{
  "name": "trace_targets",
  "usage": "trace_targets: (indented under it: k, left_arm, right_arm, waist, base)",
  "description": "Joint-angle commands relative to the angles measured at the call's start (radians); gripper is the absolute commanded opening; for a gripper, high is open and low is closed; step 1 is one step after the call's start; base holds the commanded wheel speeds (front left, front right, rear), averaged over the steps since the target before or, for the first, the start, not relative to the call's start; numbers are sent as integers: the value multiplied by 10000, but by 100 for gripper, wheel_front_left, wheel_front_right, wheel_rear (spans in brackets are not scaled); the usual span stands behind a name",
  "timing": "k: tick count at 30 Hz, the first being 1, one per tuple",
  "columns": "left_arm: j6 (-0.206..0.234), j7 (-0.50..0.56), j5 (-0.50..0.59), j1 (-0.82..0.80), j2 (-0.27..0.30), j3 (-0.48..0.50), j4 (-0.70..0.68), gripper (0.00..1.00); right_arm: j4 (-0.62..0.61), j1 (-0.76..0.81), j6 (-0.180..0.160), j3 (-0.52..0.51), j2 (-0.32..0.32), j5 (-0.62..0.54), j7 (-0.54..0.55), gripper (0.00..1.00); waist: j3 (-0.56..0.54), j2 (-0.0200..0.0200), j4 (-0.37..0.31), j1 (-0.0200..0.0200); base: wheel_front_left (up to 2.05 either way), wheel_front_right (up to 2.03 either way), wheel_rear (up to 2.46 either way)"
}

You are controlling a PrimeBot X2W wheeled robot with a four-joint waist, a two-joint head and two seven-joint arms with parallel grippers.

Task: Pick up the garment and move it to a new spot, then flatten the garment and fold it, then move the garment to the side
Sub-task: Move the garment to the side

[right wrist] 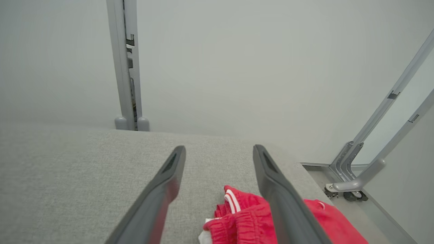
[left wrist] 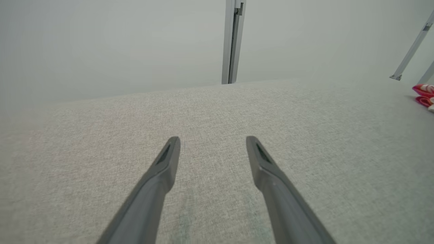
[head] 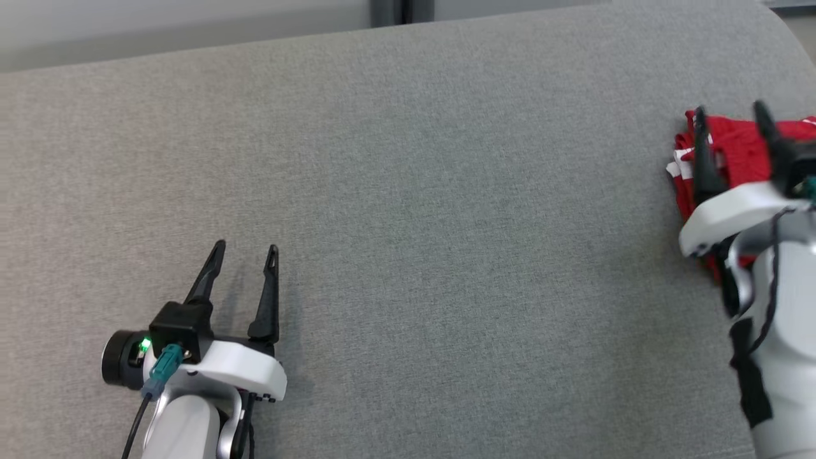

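The garment [head: 738, 150] is showing bright red with thin white stripes at the surface's right edge; the surface [head: 408, 223] is showing plain, faintly flecked grey.

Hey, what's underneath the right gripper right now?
The red garment lies on the grey surface beneath the open right gripper. The wrist covers its near part, so its full shape is hidden.

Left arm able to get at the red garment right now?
Probably not: the garment lies at the grey surface's far right, with the open right gripper over it; the left gripper sits far off at the lower left.
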Motion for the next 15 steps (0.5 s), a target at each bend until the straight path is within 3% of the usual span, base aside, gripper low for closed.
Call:
trace_targets:
  k: [1,15]
  left_arm:
    - [75,-9,-95,171,46,107,-13,100]
    - [409,-11,-326,1084,42,549,204,100]
  right_arm:
    - [-158,329,-4,186,57,181,5,100]
    - [-1694,3342,-4,1409,542,1854,5,100]
  waist:
    - [-216,0,167,0]
    - [-1520,0,1005,0]
  base:
    - [0,0,0]
    - [0,0,0]
